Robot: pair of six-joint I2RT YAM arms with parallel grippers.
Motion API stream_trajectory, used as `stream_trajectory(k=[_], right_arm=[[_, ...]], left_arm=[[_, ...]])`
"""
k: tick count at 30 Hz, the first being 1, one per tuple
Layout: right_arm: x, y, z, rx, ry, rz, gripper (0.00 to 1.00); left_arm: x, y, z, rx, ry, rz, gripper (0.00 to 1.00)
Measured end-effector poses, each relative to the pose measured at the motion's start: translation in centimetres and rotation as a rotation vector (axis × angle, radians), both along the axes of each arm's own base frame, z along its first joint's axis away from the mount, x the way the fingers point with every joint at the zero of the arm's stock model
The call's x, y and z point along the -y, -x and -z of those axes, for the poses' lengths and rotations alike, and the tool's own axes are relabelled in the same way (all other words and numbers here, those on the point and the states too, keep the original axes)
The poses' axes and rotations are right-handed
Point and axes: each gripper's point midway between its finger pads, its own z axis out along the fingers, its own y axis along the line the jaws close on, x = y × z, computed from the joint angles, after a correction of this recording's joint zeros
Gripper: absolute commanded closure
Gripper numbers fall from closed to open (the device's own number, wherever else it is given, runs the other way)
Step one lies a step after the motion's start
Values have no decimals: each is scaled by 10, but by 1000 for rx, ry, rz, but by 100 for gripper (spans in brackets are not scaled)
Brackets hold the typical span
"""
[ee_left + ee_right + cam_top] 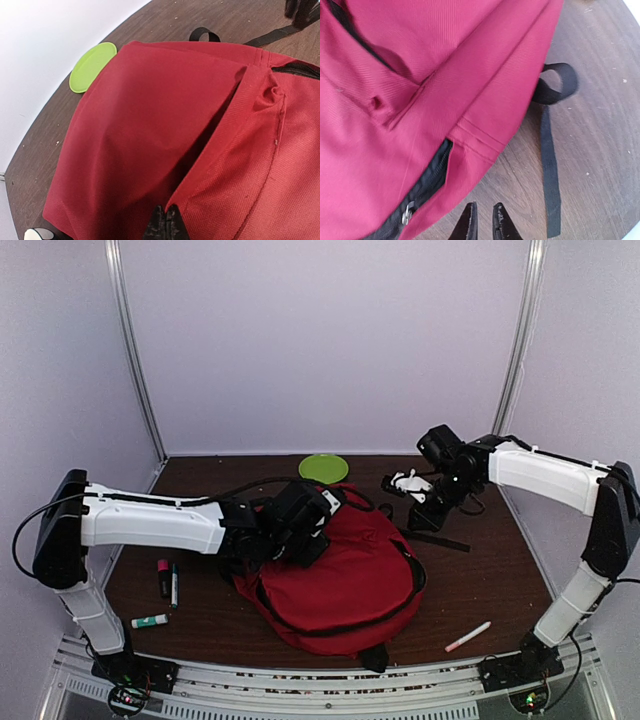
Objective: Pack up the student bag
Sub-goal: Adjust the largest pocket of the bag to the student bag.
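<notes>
your left gripper (166,224) pinches the bag (150,125) fabric, likely to hold it open; your right gripper (484,222), tips slightly apart and empty, hovers beside the zipper (430,175).

Plain red backpack (335,580), black zipper (427,180), black strap (550,165). Lime-green disc (323,467). Dark brown wood-grain table (500,560). White pen (467,637) with pink tip. Green-and-white glue stick (150,621).

Right of the student bag (340,590) the table (500,570) lies bare (one pen (468,636) near its front corner); markers (166,580) clutter its left, a green disc (323,467) behind.
</notes>
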Motion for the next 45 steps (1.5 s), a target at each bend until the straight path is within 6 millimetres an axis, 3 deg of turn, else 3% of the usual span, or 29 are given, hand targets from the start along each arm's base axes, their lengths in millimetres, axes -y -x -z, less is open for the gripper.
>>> stream_trajectory(k=[4,9,17,22,27,32,45], right_arm=[[4,7,-8,5,-37,16,87],[1,22,3,-58,-65,-4,85],[-28,43,-11,-189,-199,-91,78],[-34,47,7,-279,-181,-93,73],[-26,43,30,-320,-110,-31,72],[-18,36,34,-297,-63,25,68],[-19,35,47,-341,-46,42,66]], left_arm=[[-1,-2,0,2,-1,-6,100],[-3,-3,2,3,-1,-10,100],[-4,-3,3,4,2,-10,100],[-4,-2,-1,8,11,-10,100],[-5,-2,-3,10,16,-9,100],[-5,-1,-3,9,16,-8,100],[-5,-1,-3,7,21,-9,100]])
